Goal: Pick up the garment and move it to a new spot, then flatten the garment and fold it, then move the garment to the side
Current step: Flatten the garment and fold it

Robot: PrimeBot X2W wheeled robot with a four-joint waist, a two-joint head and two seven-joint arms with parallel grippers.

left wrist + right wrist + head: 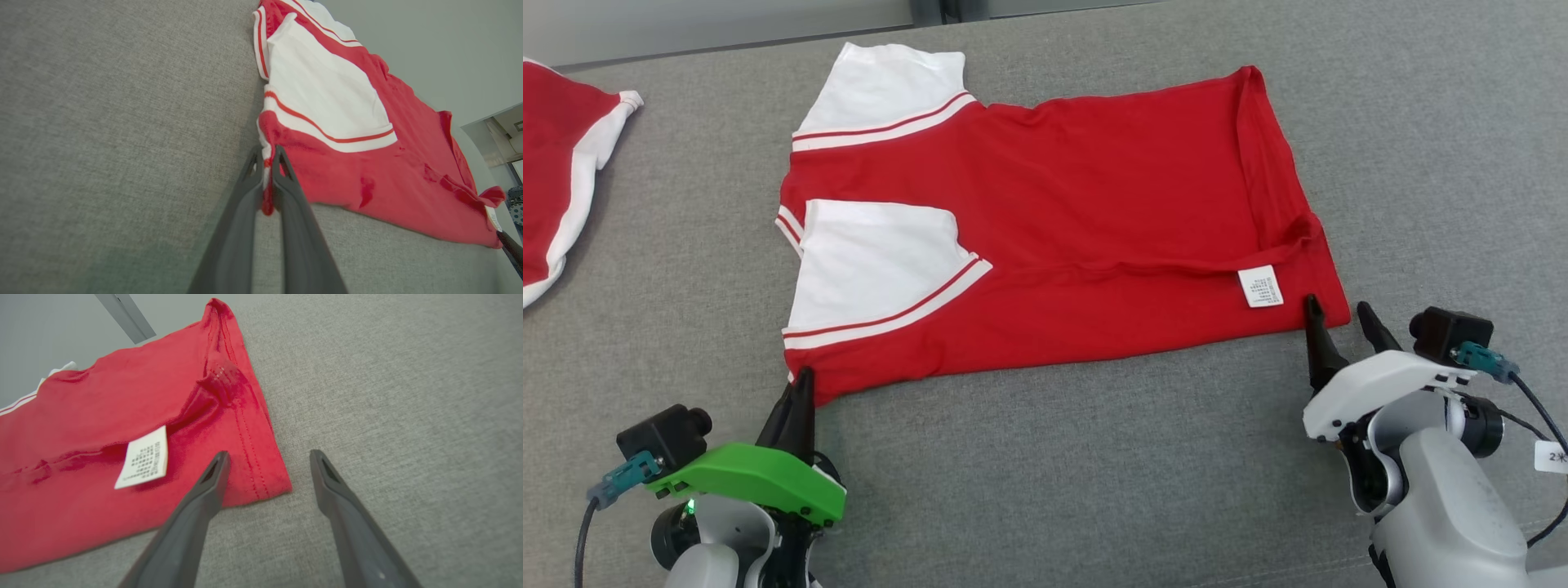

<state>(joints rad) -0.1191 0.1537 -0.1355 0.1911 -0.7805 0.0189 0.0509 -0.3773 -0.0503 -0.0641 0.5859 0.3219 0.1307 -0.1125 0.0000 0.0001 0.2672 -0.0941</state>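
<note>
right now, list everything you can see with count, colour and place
garment: one, red with white sleeves, lying flat in the middle of the surface, sleeves toward the robot's left
care label: one, white, on the garment near its right hem
second garment: one, red and white, partly in view at the far left edge
surface: one, grey fabric, under everything
left gripper: one, dark fingers, green cover, shut on the garment's near left corner
right gripper: one, dark fingers, white cover, open at the garment's near right corner

garment (pixel 1054 220) on the cushion (pixel 1094 457); perhaps a second garment (pixel 556 180) far left.
</note>
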